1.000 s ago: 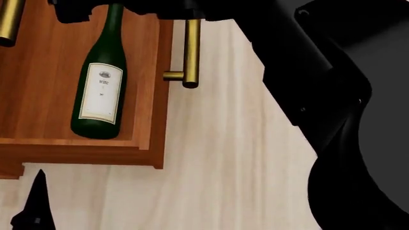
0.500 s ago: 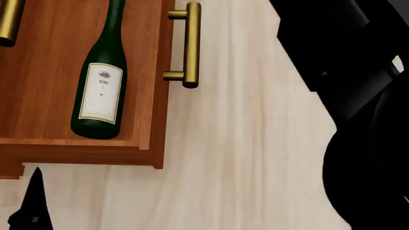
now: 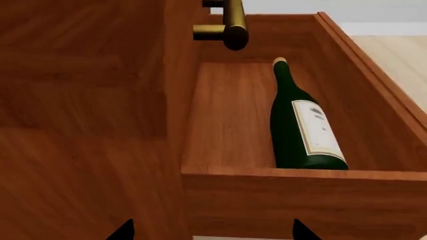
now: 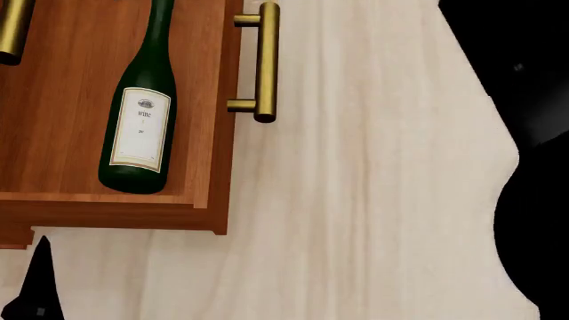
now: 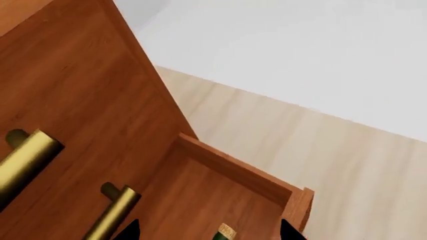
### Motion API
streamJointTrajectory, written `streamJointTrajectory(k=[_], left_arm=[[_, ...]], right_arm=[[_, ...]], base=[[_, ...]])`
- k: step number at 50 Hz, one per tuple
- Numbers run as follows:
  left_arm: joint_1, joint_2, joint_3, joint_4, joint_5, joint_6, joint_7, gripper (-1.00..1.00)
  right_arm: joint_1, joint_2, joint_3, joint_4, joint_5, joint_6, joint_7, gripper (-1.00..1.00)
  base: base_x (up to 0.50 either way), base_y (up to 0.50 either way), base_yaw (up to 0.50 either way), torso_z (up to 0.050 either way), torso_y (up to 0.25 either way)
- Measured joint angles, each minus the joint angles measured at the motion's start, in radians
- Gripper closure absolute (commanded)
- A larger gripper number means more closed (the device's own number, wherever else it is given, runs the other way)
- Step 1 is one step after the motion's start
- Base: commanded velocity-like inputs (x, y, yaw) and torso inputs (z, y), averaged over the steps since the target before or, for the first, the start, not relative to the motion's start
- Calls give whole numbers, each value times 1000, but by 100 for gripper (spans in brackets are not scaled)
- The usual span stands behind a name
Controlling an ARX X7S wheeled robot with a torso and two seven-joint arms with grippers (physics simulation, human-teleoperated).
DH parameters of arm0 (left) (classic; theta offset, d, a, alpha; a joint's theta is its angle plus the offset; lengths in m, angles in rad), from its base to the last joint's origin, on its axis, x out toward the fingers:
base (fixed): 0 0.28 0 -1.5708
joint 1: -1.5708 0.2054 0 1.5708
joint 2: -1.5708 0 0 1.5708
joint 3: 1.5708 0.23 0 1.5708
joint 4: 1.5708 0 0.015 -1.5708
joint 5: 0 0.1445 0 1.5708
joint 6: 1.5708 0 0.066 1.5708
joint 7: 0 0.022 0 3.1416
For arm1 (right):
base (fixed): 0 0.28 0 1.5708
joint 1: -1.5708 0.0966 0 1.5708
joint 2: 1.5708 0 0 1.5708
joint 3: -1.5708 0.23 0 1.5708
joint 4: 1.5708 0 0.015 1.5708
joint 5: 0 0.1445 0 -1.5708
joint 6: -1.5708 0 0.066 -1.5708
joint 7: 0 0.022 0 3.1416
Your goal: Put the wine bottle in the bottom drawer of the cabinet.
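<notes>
- Left gripper (image 3: 212, 231): only two dark fingertips show at the edge of its wrist view, set wide apart with nothing between them, so I read it as spread and empty. In the head view a dark tip sits at about 7 o'clock in the frame, below the drawer's near corner; I take it for this gripper.
- Right gripper (image 5: 207, 231): again just two dark tips, apart with a gap between them and closed on nothing, so spread too. A small tan shape between them may be the bottle's cork, but I cannot be sure.
- From the left gripper, the wine bottle (image 4: 140, 123) lies at roughly 1 o'clock, just past the drawer's side wall.
- The wine bottle lies flat on the floor of the bottom drawer (image 4: 206, 120), base toward the left gripper and neck running away toward 12 o'clock, its long axis parallel to the drawer front.
- The drawer stands pulled out from the cabinet (image 3: 80, 100), its brass handle (image 4: 264, 63) at about 3 o'clock from the bottle.
- Judgement: the bottle is already placed; any push to close would go on the handle side, toward 9 o'clock, across the bottle's axis.
</notes>
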Motion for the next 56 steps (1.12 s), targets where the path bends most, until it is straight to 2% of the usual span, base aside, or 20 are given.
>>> streamJointTrajectory(k=[12, 26, 35, 56], left_arm=[[-29, -61, 14, 75, -46, -33, -75, -100], [-175, -180, 248, 114, -80, 68, -218, -100], [-343, -254, 497, 122, -65, 175, -311, -100], [-629, -336, 880, 127, -20, 335, -443, -100]], right_arm=[[-25, 224, 89, -348, 58, -72, 213, -100], [-67, 448, 141, -699, 73, -138, 417, -100], [-104, 568, 168, -859, 88, -175, 509, -100], [-157, 799, 199, -1240, 57, -225, 711, -100]], base=[[0, 0, 0, 0, 0], [0, 0, 0, 0, 0], [0, 0, 0, 0, 0], [0, 0, 0, 0, 0]])
